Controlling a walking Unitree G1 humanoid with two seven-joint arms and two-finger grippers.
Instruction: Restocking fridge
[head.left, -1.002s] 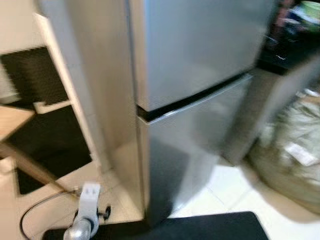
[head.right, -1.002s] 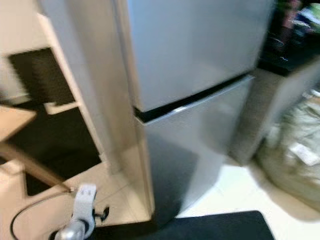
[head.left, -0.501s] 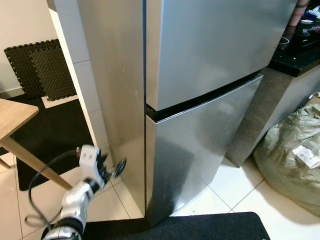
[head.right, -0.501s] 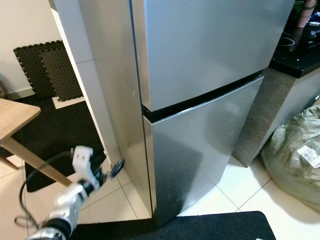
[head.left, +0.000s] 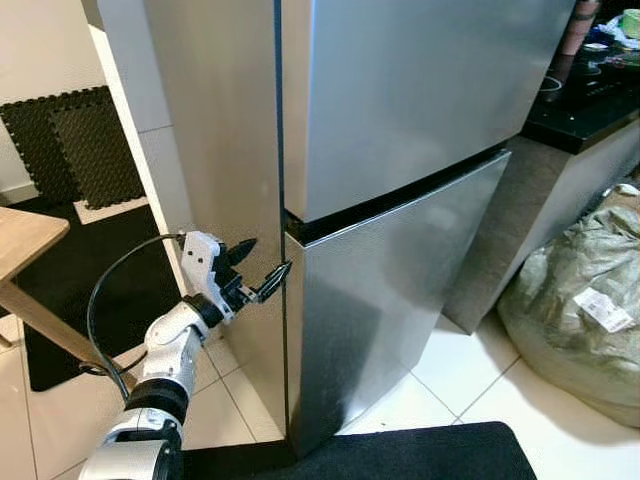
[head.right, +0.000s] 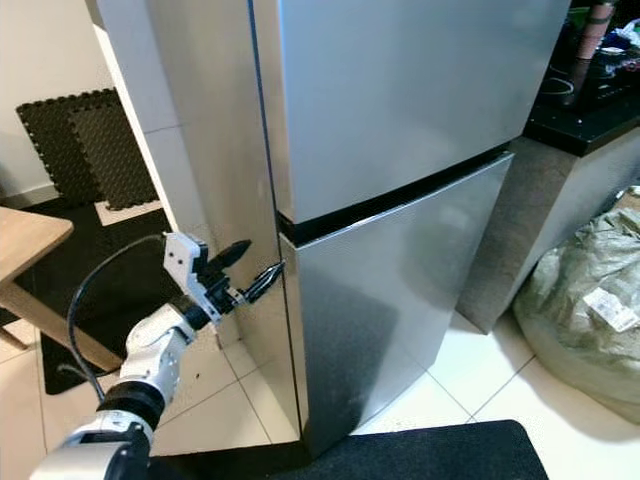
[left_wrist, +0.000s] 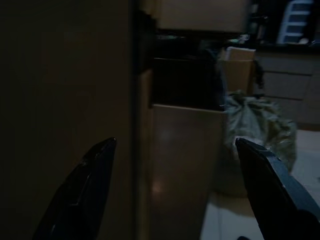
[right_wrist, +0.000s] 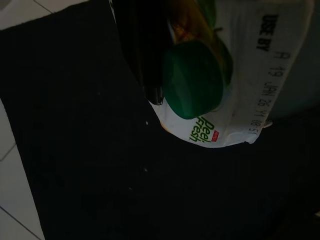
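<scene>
Reaching: left gripper (head.left: 257, 268), fingers spread wide, tips at fridge (head.left: 400, 150) door seam.
Carton: juice carton (right_wrist: 230, 75) apparently clamped in right gripper (right_wrist: 150, 60), above dark mat (right_wrist: 75, 150).

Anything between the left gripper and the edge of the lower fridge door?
Nothing: in the left eye view the open left gripper sits right at the lower fridge door, one fingertip at its edge just below the dark seam.
</scene>
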